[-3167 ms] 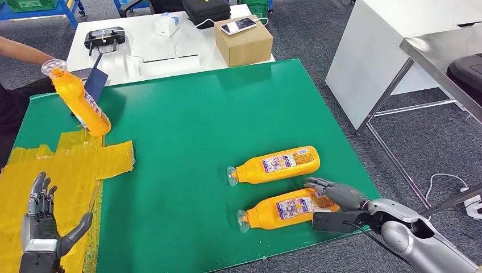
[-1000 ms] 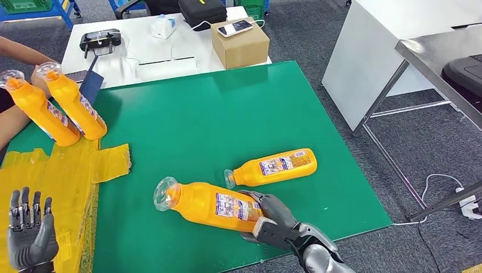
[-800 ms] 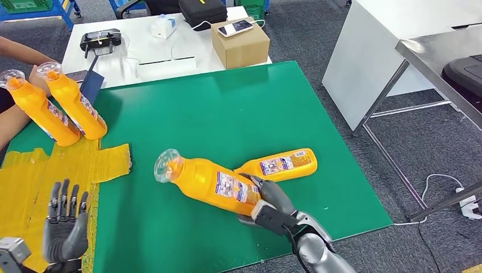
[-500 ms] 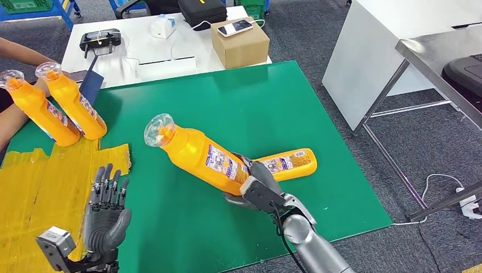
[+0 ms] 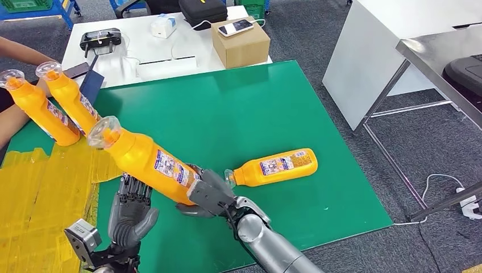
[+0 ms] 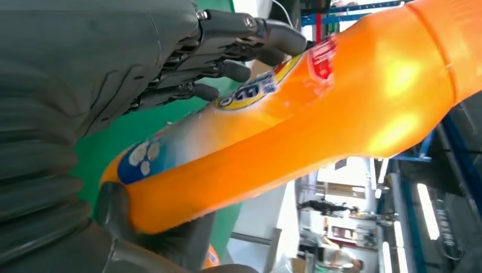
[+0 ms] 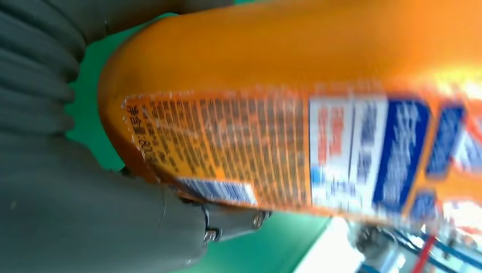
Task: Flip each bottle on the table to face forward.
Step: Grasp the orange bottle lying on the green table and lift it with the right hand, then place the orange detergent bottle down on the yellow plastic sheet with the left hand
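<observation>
The right hand [image 5: 207,193] gripped the base end of a tall orange plastic bottle with a clear cap and a printed label [image 5: 149,160], its fingers wrapped round the lower body while the bottle slanted up and away over the green mat-covered desk [image 5: 239,108], cap end highest and toward the robot's left. Beneath and just beside the bottle's lower body, the left hand [image 5: 129,211] was raised with its fingers apart; in the left wrist view the dark fingers [image 6: 227,48] lay along the label side, touching or nearly touching it, but whether they bore any load I cannot tell, so that hand read as spread rather than closed. The step looked like a hand-over or a two-handed turn. To do it well, the left hand would need a firm wrap round the middle of the bottle before the right let go, since a grip at the base alone leaves the long body free to swing. The surface looked smooth, so a slack pinch could slip. A second orange bottle [image 5: 274,166] lay on its side on the desk nearby, and two more [image 5: 68,96] stood at the far left by a person's arm [image 5: 14,122], next to yellow tape [image 5: 45,187].
</observation>
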Tool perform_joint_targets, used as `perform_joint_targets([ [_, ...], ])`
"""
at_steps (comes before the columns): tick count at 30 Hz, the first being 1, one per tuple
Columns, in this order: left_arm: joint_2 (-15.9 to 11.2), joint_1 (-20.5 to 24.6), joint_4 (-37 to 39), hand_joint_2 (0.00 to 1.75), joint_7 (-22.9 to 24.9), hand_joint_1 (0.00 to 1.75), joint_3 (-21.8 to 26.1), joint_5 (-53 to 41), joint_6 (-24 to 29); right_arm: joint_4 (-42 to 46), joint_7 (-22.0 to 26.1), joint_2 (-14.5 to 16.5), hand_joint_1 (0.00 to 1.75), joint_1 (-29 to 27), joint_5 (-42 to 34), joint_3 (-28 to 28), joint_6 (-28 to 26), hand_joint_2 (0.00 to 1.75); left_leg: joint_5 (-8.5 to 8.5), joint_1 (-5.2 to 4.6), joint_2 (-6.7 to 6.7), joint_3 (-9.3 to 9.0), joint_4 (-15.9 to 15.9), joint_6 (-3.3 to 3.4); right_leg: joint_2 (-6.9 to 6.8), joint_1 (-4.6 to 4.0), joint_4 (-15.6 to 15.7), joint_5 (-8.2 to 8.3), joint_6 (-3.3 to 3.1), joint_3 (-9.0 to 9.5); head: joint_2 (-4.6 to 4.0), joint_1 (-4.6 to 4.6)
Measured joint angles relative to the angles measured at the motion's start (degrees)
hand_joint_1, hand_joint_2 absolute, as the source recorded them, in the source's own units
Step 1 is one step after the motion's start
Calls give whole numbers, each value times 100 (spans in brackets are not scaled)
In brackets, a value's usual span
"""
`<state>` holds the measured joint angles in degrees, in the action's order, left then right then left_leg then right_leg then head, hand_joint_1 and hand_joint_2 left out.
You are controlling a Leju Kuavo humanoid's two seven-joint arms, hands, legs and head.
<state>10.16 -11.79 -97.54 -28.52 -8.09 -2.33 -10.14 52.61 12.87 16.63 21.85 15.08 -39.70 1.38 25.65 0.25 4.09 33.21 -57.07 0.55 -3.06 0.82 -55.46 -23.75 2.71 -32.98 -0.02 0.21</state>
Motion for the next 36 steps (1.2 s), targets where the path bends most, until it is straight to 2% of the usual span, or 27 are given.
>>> perform_joint_targets([
  [6, -56, 45, 160, 175, -20, 0, 42, -126, 157, -584, 48, 261, 175, -1, -83, -627, 19, 175, 0, 0, 1, 1, 0, 0, 0, 0, 0, 0, 0, -3, 0, -1],
  [11, -110, 42, 295, 175, -4, 0, 189, -211, 247, -841, 102, 291, 175, 4, -176, -1206, 40, 175, 0, 0, 2, 4, 0, 0, 1, -1, 0, 0, -1, -8, 0, 1],
  [14, -156, 43, 396, 175, 82, 0, 243, -572, 437, -974, 105, 300, 175, 35, -250, -1480, 51, 175, 0, 0, 1, 4, 0, 0, 1, 0, 0, 0, -1, -10, 0, 0],
  [16, -186, 68, 500, 175, 157, 75, 249, -885, 579, -1058, 91, 300, 175, 58, -316, -1617, 48, 175, -1, 0, 1, 4, 0, 0, 1, 0, 1, 0, -1, -9, 0, 1],
  [18, -212, 108, 620, 175, 190, 162, 256, -1091, 673, -1139, 71, 300, 175, 76, -373, -1703, 39, 175, -1, -1, 2, 4, 0, 1, 1, 1, 1, 0, -1, -9, 0, 1],
  [20, -230, 138, 723, 175, 173, 175, 271, -1161, 715, -1211, 58, 300, 175, 98, -408, -1752, 34, 175, -2, -1, 2, 4, 0, 2, 1, 1, 0, 0, -1, -9, 0, 1],
  [28, -242, 156, 857, 175, -45, 175, 344, -1208, 728, -1391, 105, 302, 175, 167, -375, -1873, -118, 175, -2, -1, 2, 5, -1, 2, 1, 0, 0, 0, -1, -11, 0, 1],
  [36, -240, 154, 785, 175, -106, 175, 369, -1208, 660, -1416, 203, 315, 174, 148, -91, -1755, -362, 175, -2, -1, 2, 5, -1, 2, 1, 0, 0, 0, -1, -11, 0, 1],
])
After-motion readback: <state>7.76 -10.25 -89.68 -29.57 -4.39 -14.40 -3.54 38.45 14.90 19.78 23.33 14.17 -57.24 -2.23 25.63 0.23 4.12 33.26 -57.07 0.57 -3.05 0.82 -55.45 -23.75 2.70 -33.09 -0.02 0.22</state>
